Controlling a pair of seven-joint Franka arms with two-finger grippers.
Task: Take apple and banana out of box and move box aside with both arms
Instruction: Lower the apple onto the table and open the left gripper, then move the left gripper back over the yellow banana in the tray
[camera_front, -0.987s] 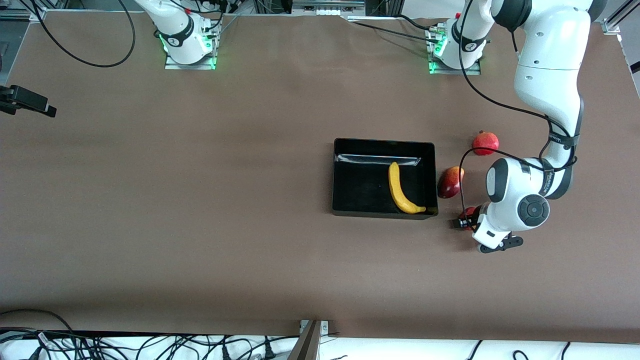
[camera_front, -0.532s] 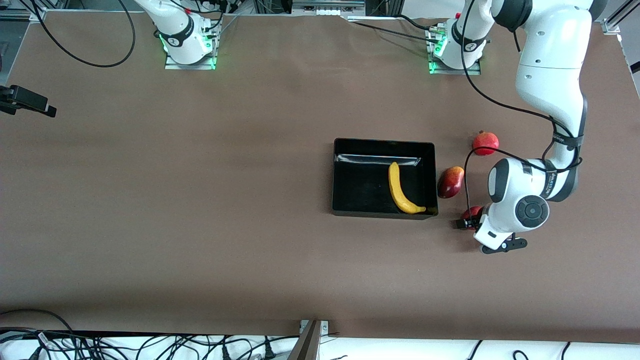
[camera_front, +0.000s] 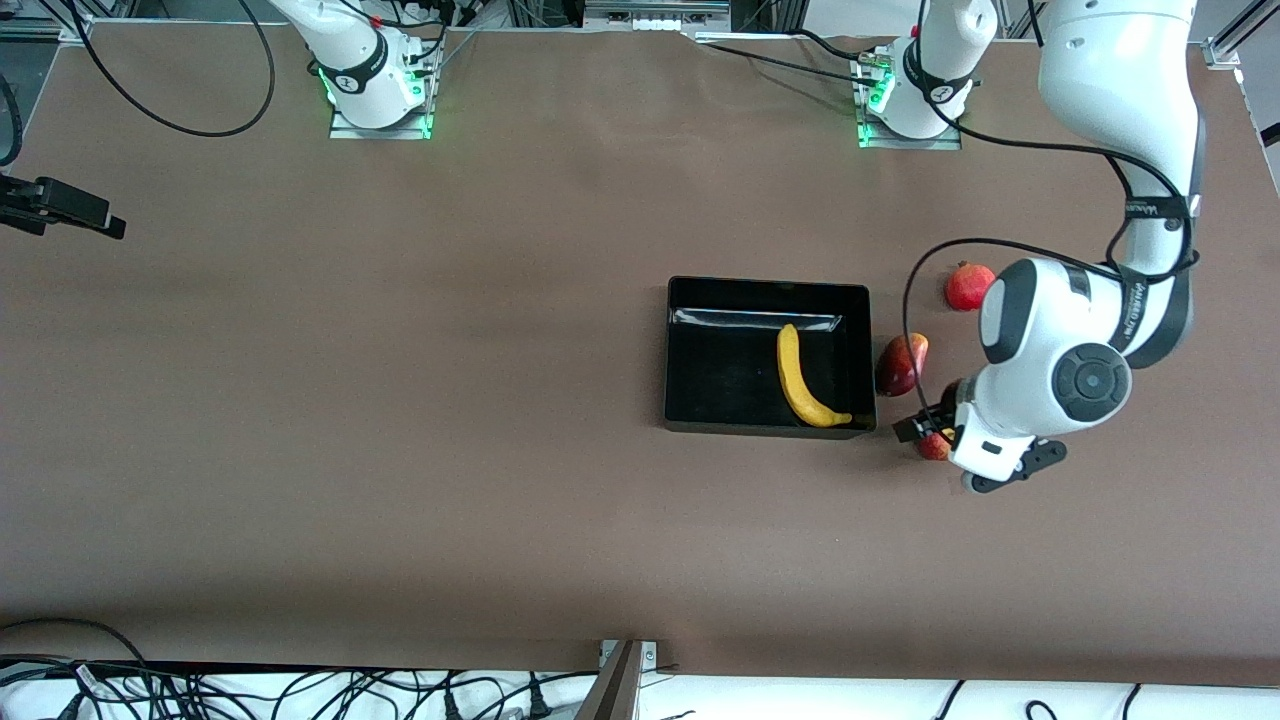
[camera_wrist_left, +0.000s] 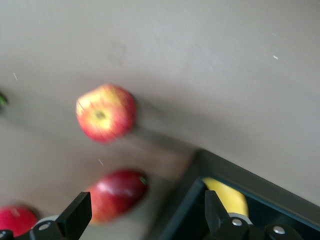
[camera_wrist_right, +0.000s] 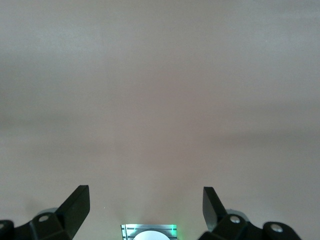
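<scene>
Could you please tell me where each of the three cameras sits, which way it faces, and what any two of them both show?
Front view: high across the table, facing both arm bases; shows the left arm over the apple beside the box holding the banana.
Left wrist view: on the left arm's wrist, looking down past the open left gripper at apple, mango, pomegranate, box corner.
Right wrist view: on the waiting right arm's wrist, facing bare table past the open right gripper.
Shared: front and left wrist both show the apple, mango, pomegranate, banana, box.

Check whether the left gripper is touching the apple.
Apart. The left wrist view shows the apple on bare table, clear of the left gripper, whose fingers stand open.
</scene>
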